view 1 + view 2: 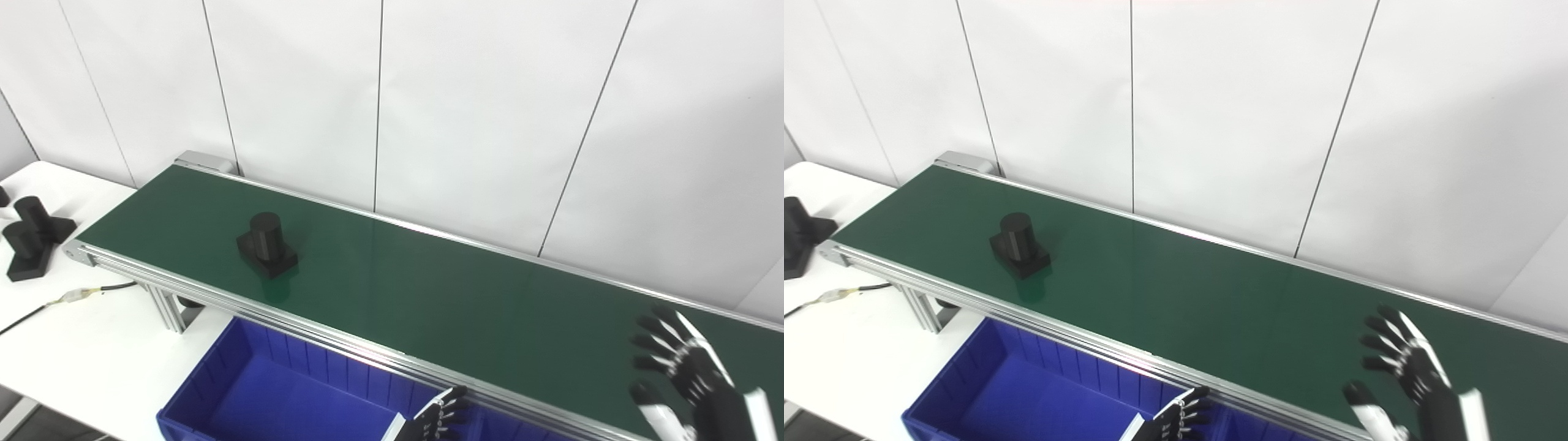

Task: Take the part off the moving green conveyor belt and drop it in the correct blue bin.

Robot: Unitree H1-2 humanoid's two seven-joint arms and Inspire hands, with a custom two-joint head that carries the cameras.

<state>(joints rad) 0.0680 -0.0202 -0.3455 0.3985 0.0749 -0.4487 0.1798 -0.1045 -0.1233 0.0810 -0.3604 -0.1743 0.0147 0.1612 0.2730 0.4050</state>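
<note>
My left hand (pixel 438 419) is mostly cut off at the bottom edge over the blue bin (pixel 245 380); I cannot tell its grip. My right hand (pixel 686 373) hangs spread and empty over the green belt (pixel 459 288). The black part (pixel 266 245) sits far left on it. No readable writing

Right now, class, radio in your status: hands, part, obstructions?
Right hand open over belt. Left hand low by blue bin, grip unclear. Black part upright on belt, untouched. Path clear.
</note>
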